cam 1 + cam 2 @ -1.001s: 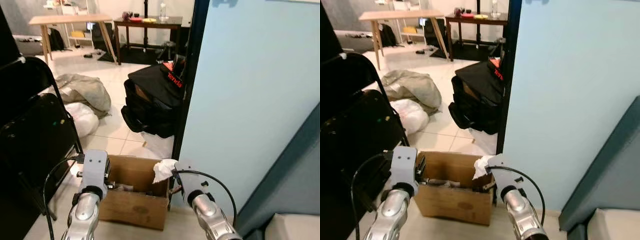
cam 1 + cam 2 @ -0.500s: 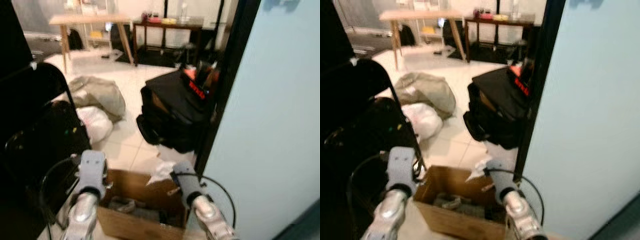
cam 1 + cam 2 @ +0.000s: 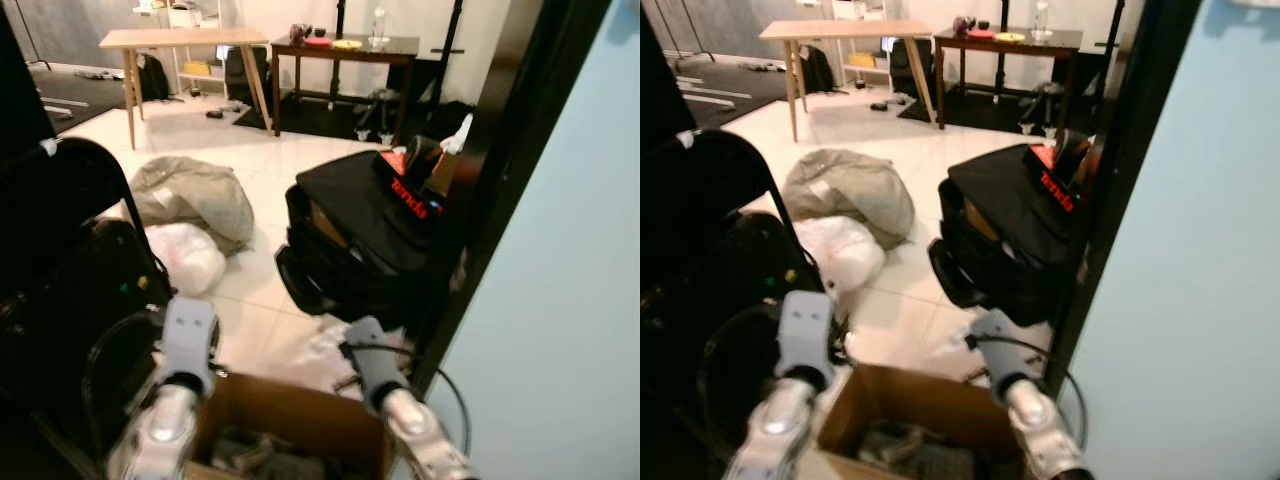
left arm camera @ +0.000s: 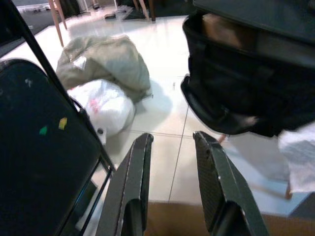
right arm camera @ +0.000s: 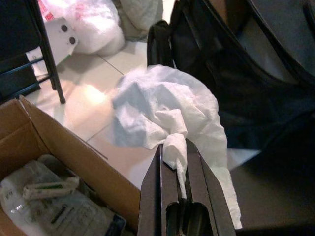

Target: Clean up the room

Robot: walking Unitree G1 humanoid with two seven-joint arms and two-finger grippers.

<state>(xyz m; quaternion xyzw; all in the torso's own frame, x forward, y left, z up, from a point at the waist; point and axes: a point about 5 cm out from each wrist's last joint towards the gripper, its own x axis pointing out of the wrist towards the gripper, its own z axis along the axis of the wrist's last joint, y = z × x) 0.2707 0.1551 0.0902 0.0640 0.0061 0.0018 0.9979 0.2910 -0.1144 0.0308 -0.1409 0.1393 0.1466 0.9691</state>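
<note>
Item: crumpled white tissue [image 5: 167, 115], pinched between the pressed-together fingers of your right gripper [image 5: 174, 157], hanging over floor tiles just beyond the cardboard box [image 5: 54, 147].
Left gripper [image 4: 170, 140]: fingers spread, empty, at 10 o'clock of the box.
Step, as judged: carrying trash to the box.
Next: draw the tissue back toward 6 o'clock, over the box opening, then release.

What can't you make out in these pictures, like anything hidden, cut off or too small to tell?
- Cardboard box: its lower part is cut off by the bottom edge of both eye views.
- Box contents: wrappers partly hidden by the box wall; print too small to read.
- Items on the dark table: too small to identify.
- Black bag: its right side is hidden behind the dark door frame.
</note>
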